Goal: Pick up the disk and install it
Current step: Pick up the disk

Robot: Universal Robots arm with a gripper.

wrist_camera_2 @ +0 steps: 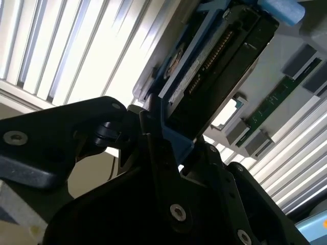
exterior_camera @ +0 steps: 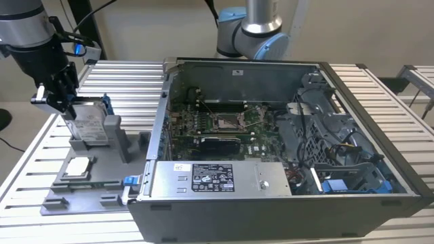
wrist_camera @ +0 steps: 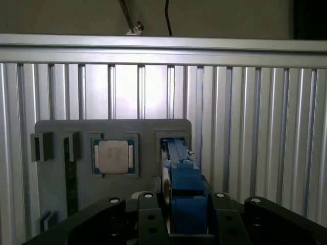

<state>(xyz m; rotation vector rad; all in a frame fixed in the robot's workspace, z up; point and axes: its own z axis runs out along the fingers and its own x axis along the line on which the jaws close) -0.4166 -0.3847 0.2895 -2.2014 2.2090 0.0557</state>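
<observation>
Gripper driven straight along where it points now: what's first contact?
The disk, most likely. The gripper points down at the top edge of the disk, which stands upright in the grey holder; the holder lies below it. Whether any gap is left between gripper and disk is unclear.

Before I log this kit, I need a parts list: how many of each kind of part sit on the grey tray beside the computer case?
On the grey tray:
disk, blue-framed, standing upright in its holder: 1
square silver chip: 1
green circuit strip: 1
Total: 3
</observation>
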